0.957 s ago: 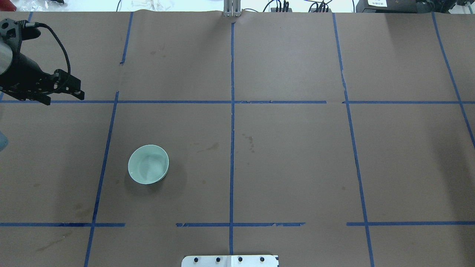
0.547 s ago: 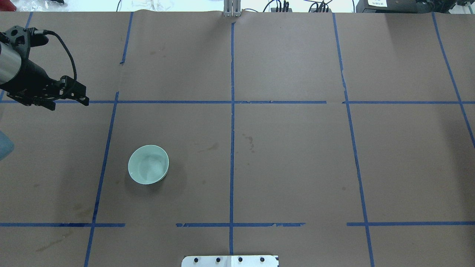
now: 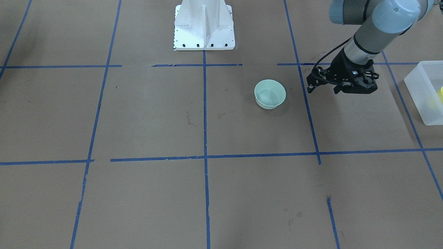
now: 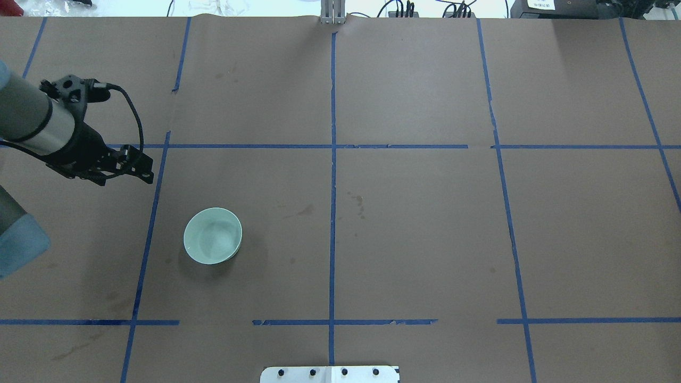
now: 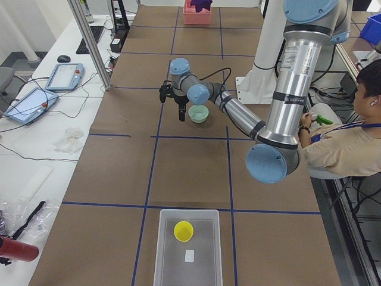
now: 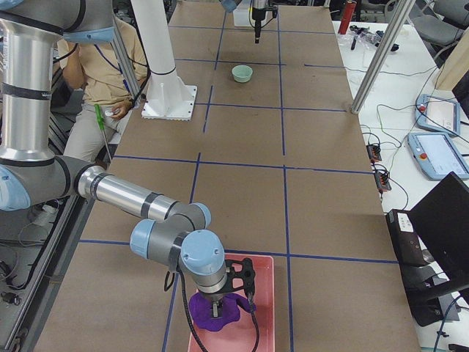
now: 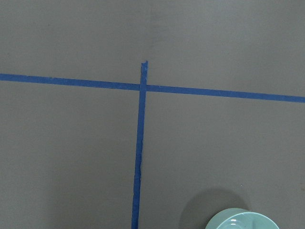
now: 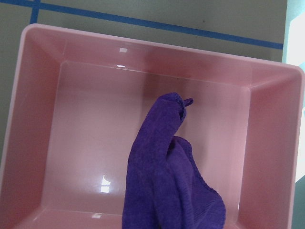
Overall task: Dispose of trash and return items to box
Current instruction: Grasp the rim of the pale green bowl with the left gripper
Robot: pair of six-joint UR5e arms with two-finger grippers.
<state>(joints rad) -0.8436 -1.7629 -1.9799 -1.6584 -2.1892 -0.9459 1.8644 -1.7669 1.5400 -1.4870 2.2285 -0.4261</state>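
Reading the view that faces the robot from left to right, the brown bench (image 3: 138, 114) is marked off with blue tape (image 3: 205, 110). It carries the robot's white base plate (image 3: 204, 24) at top centre. Right of centre sits 1 pale green bowl (image 3: 270, 94), mouth up. Just right of it, across 1 tape line, the left tool (image 3: 323, 89) hangs above the bench, apart from the bowl. Its 2 fingers stand wide and grip nothing. At the right edge stands the frosted white box (image 3: 420, 86), cut off by the border, with a patch of yellow showing at the very edge.

In the view from the bench's left end, the box fills the bottom centre. The yellow cup (image 5: 183, 230) stands upright inside it, toward the upper left of its floor. 1 small white slip (image 5: 189, 256) lies on the floor of the box just below the cup in the frame. The bowl and the left tool sit in the upper middle of that view, well apart from the box.

The left wrist view shows a tape crossing, with the bowl's rim at the bottom right.

In the view from the other end, the right tool (image 6: 218, 304) is at bottom centre, over a pink tray (image 6: 260, 293), gripping a purple cloth (image 6: 212, 314). The right wrist view looks down into the tray, where the cloth rises from the bottom edge toward the lens. The fingers do not show there, but this tool is gripping the cloth.
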